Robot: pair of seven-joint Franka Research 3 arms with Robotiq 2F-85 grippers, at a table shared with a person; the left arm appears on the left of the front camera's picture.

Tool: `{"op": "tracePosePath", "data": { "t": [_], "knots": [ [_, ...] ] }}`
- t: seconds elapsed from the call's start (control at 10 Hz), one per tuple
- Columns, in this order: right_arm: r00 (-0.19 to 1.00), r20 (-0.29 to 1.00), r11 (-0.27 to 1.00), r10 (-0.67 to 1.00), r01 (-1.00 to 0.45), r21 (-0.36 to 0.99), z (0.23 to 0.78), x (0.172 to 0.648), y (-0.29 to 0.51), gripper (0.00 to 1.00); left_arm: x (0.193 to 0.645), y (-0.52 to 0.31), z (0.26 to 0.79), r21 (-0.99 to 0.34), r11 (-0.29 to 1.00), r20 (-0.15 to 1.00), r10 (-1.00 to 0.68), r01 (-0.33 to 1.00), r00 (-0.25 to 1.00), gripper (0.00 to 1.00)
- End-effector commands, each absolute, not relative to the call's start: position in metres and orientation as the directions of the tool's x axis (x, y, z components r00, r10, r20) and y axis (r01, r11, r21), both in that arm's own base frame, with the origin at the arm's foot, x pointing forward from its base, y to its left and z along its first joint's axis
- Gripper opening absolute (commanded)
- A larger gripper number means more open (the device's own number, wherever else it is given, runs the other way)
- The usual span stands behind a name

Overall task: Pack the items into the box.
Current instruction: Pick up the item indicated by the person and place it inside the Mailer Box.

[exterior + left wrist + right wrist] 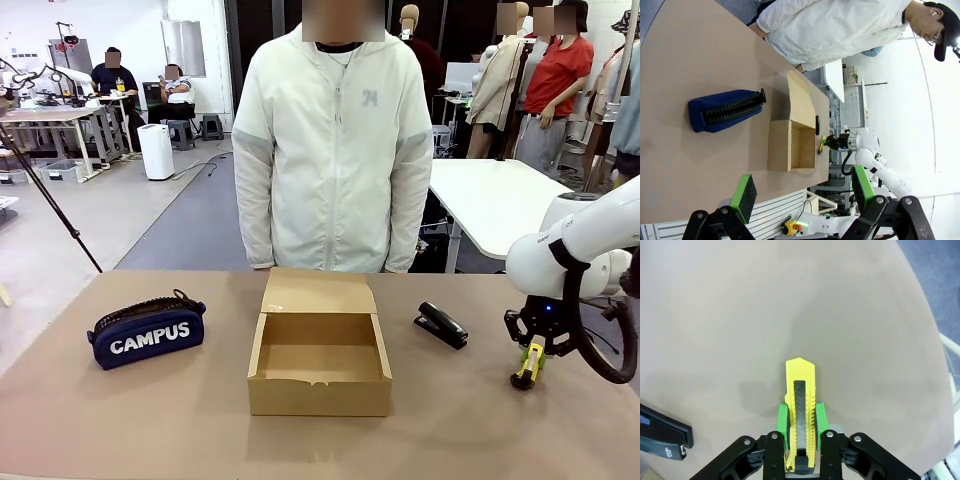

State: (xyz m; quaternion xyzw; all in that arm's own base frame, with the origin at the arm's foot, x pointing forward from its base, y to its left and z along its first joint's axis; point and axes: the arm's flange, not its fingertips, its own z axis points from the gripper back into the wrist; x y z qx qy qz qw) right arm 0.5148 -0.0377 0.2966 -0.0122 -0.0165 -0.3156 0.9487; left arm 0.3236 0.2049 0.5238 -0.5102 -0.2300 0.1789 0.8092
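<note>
R pincer [527, 366] is sitting low at the right of the front view, clamping the utility knife [531, 358] w/ its yellow body pointing down at the tabletop [150, 420]. Can't tell from there if the tip is touching. Right wrist view is giving the close-up: green pads [782, 419] are pressing both long sides of the utility knife [800, 390] near its butt end. The black slider strip is facing the cam and the nose is sticking out past the fingertips over bare tabletop. Stapler [662, 437] is lying at lower left of that frame, apart from the utility knife.

Front view is laying out the rest. Box [320, 398] is sitting at ctr, top open, lid flap [318, 290] folding back toward the person [333, 150] standing at the far edge. Pouch [147, 333] is lying at left w/ "CAMPUS" facing the cam, well apart from the box. Stapler is resting right of the box, btw it and the R pincer.

L pincer [804, 192] is hanging high over the tabletop at the bottom of left wrist view, pads spread wide and gripping nothing. That view is looking down on things: the pouch's zip side is showing at left ctr, the box's open top is showing at ctr, and the R arm [875, 160] is reaching in beyond it w/ a yellow sliver at its tip.
</note>
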Motion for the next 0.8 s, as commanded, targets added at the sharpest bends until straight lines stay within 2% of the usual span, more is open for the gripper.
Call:
{"op": "tracePosePath", "data": {
  "t": [0.0, 0.3, 0.7],
  "knots": [
    [0.812, 0.007, 0.812, -0.583, 0.583, -0.031, 0.288, 0.516, -0.038, 0.0, 0.323, 0.206, 0.524, -0.905, 0.423, 0.198, 0.515, -0.046, 0.834, 1.0],
    [0.83, 0.008, 0.829, -0.558, 0.558, -0.037, 0.302, 0.512, -0.039, 0.0, 0.323, 0.206, 0.524, -0.905, 0.423, 0.198, 0.515, -0.046, 0.834, 1.0],
    [0.925, 0.043, 0.925, -0.377, 0.378, -0.027, 0.423, 0.465, -0.045, 0.0, 0.323, 0.206, 0.524, -0.905, 0.423, 0.198, 0.515, -0.046, 0.834, 1.0]
  ]
}}
